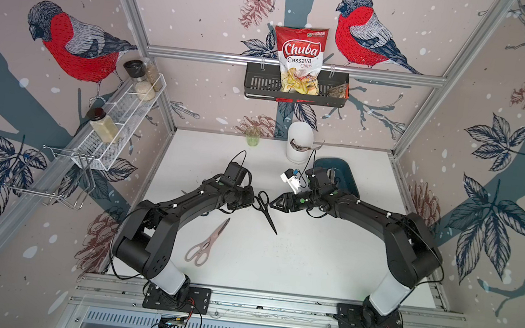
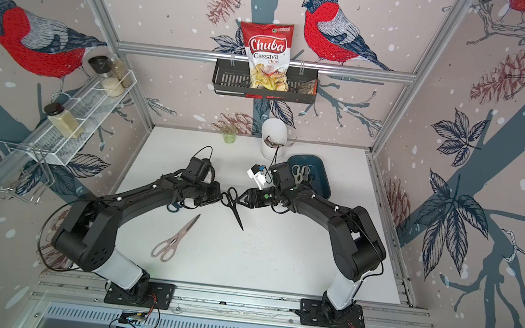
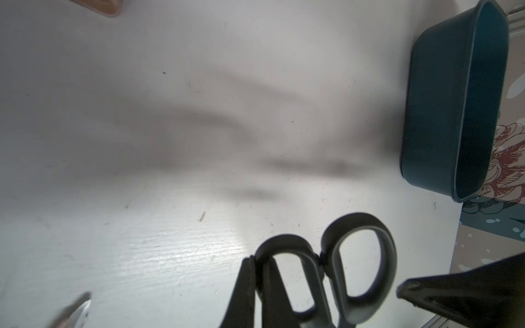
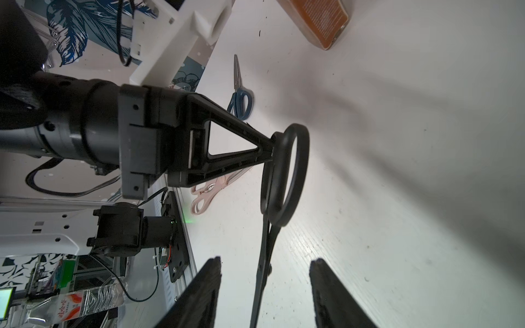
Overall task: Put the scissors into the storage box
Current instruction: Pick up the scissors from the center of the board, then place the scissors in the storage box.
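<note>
**Black scissors pinched by left gripper, right gripper open just short of them**

In both top views the left gripper and the right gripper meet tip to tip above mid-table, with the black scissors between them, blades slanting toward the front. The grip itself is too small to read there. The right wrist view settles it: the left gripper's jaws are closed on one handle loop of the black scissors, which hang blades-down off the table. The right gripper's fingers stand apart just short of the handles, touching nothing.

The left wrist view shows the storage box from the side, close to the table's right edge by the wall. A top view shows grey-handled scissors lying inside it, half hidden behind the right arm.

The pink shears lie flat front-left. A blue-handled pair, plain in the right wrist view, barely peeks from under the left arm from above.

The white table is bare across the front right.
</note>
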`<state>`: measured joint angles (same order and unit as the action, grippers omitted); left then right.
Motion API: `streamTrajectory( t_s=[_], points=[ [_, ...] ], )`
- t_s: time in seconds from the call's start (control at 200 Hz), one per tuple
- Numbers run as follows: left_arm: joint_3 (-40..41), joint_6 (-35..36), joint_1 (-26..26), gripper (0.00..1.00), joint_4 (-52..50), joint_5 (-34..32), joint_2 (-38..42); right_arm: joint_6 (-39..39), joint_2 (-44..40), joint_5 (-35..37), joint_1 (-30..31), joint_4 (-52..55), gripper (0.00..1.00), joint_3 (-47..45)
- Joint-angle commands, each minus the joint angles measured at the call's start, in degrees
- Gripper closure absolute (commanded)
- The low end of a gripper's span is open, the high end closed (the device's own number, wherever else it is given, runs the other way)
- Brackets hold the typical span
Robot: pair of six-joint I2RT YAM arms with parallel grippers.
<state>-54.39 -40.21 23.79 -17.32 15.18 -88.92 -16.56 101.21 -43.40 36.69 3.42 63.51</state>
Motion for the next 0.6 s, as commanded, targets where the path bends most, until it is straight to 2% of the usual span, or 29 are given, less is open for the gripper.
streamTrajectory(
  t_s=[0.0,0.31,0.465,0.595],
  points=[
    [0.59,-0.71,0.27,1.00,2.47,1.17,1.01,-1.15,1.21,-0.55,0.14,-2.19,0.44,1.20],
    [2.14,-2.02,0.80,1.00,4.55,1.77,2.96,-3.26,4.37,-1.38,1.12,-3.13,0.50,3.59],
    [2.37,-2.39,1.33,1.00,5.16,1.39,3.49,-4.16,5.25,-1.96,1.37,-3.43,0.61,4.48],
    [2.40,-2.41,1.52,1.00,5.19,1.12,3.58,-4.74,5.39,-2.30,1.37,-3.60,0.77,4.72]
  ],
)
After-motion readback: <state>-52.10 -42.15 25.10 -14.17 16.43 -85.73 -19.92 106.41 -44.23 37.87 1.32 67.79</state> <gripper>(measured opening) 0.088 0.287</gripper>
